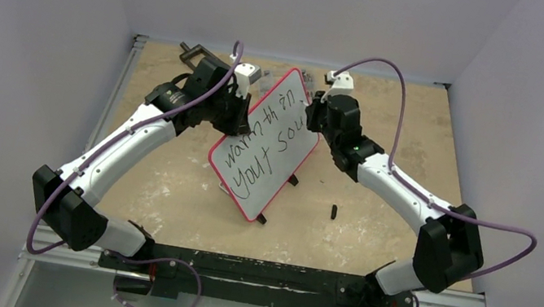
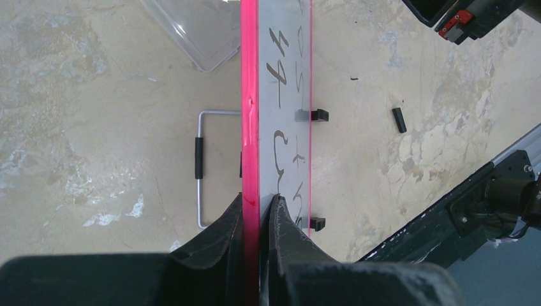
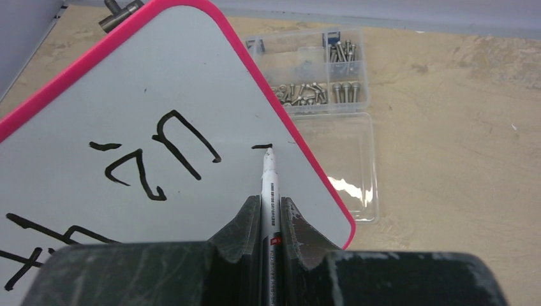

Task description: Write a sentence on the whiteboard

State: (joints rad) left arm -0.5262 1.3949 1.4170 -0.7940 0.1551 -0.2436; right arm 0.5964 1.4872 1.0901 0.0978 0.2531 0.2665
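Observation:
The whiteboard (image 1: pixel 292 111), white with a red rim, stands tilted in the middle of the table. My left gripper (image 1: pixel 246 114) is shut on its left edge; in the left wrist view the fingers (image 2: pixel 258 199) pinch the red rim (image 2: pixel 250 95). The sentence (image 1: pixel 263 150) runs in two black handwritten lines. My right gripper (image 3: pixel 270 201) is shut on a white marker (image 3: pixel 268 182). The marker's tip touches the whiteboard (image 3: pixel 127 89) at a short fresh stroke near the right rim, past the letters "in" (image 3: pixel 172 153).
A clear plastic box of screws (image 3: pixel 319 70) with its open lid (image 3: pixel 348 166) lies behind the board. A small black cap (image 1: pixel 334 211) rests on the table to the right. A wire stand (image 2: pixel 200 159) shows behind the board. A metal clamp (image 1: pixel 196 52) sits at the back.

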